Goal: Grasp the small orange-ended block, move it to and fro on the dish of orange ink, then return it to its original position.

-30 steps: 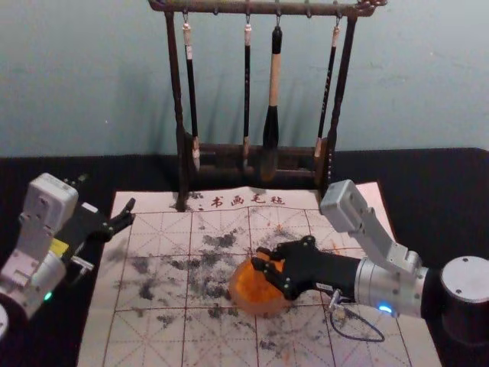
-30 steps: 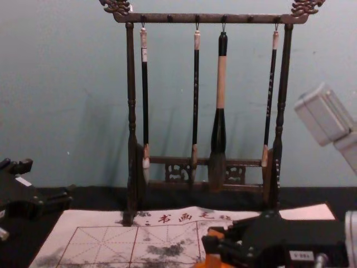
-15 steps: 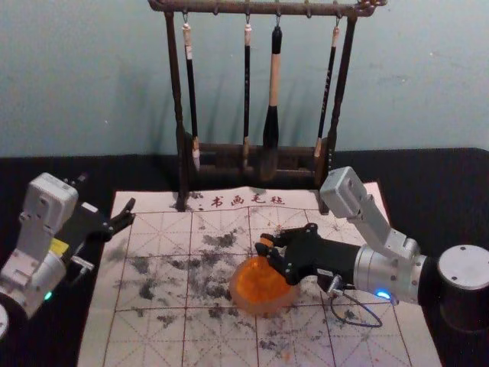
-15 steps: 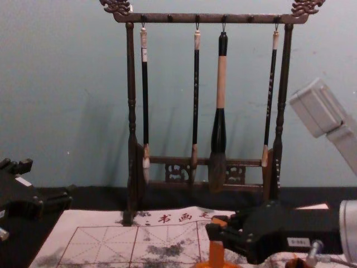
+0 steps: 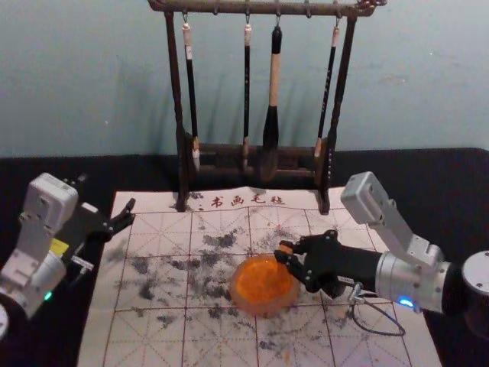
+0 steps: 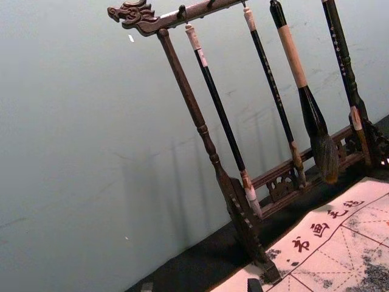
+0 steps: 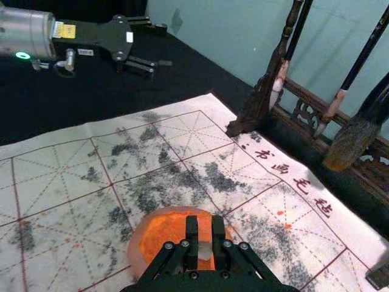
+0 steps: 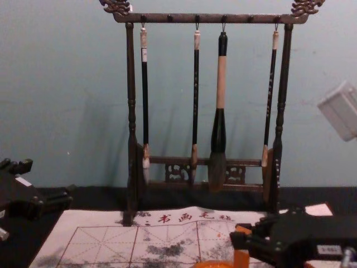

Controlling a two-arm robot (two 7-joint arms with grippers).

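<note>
Block (image 8: 241, 255) sits in right gripper (image 5: 283, 251) above smudged mat (image 5: 158, 231), wall (image 5: 84, 84) behind.

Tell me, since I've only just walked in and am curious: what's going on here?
The robot's right gripper has its jaws closed on a small upright orange block, held by the right side of the dish of orange ink. Whether the block touches the ink, I can't tell. The job is to rub it to and fro there, then put it back. The left gripper is parked, open, at the left. Behind, four brushes hang from a wooden rack.
</note>
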